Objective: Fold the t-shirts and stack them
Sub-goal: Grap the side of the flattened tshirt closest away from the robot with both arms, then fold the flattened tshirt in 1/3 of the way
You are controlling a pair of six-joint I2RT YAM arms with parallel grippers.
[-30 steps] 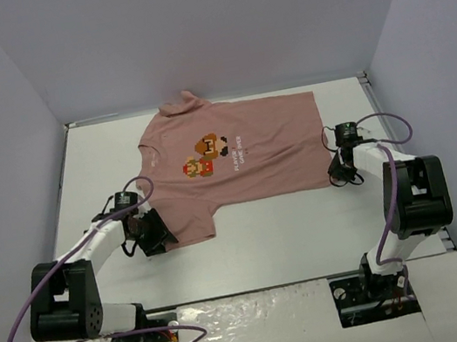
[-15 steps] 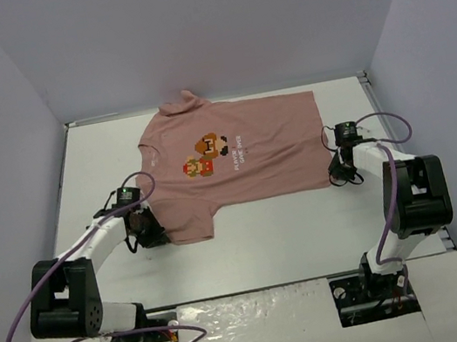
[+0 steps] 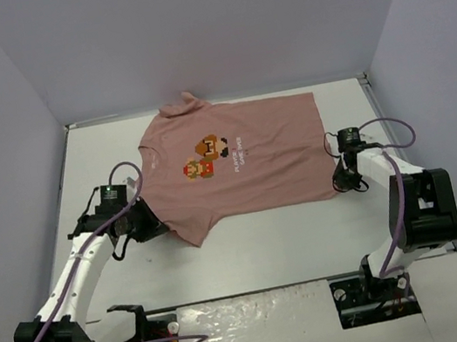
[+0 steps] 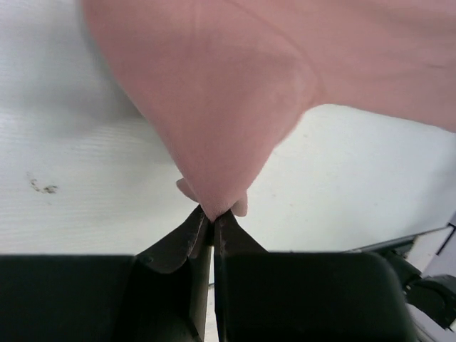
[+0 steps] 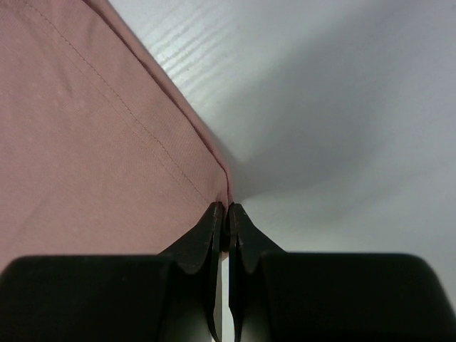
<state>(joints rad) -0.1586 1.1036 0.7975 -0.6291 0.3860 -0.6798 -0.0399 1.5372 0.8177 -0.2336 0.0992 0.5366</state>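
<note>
My left claw (image 4: 212, 214) is pressed together on a pink point of the t-shirt (image 3: 245, 164). I take it for the near sleeve, and the cloth seems to lift off the table (image 3: 268, 244) there in a little tent. From that claw, in the overhead view, the shirt spreads away toward 2 o'clock. It lies open and print up across the far half of the table, with no fold in it that I can see. My right claw (image 5: 228, 212) is pinching the near corner of the hem, its jaws flat against each other on the stitched edge. From it the shirt runs off toward 10 o'clock. I judge the job barely begun: both near corners are gripped, but the first fold, the later folds and the stacking all remain. I see only this one shirt.
</note>
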